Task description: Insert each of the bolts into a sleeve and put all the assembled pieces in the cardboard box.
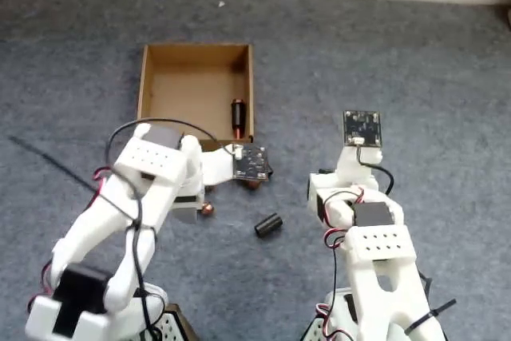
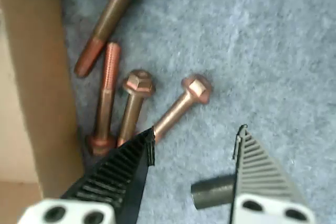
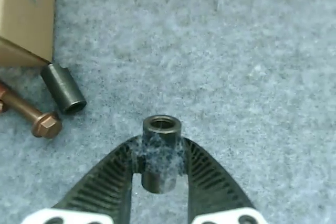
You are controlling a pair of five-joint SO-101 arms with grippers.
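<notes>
Several copper bolts (image 2: 181, 106) lie close together on the grey carpet beside the cardboard box wall (image 2: 37, 87). My left gripper (image 2: 195, 136) hangs open just above them, one fingertip (image 2: 147, 145) over a bolt's shank. A dark sleeve (image 2: 210, 192) shows low beside the other finger. My right gripper (image 3: 161, 148) is shut on an upright dark sleeve (image 3: 161, 127), bore facing up. In the high view the cardboard box (image 1: 144, 85) holds one bolt-and-sleeve piece (image 1: 238, 117), and the left gripper (image 1: 254, 175) sits at the box's front right corner.
A loose black sleeve (image 1: 269, 224) lies on the carpet between the arms, and another sleeve (image 3: 63, 87) rests by a bolt (image 3: 31, 116) near the box corner (image 3: 26, 19). One bolt head (image 1: 207, 209) pokes out beneath the left arm.
</notes>
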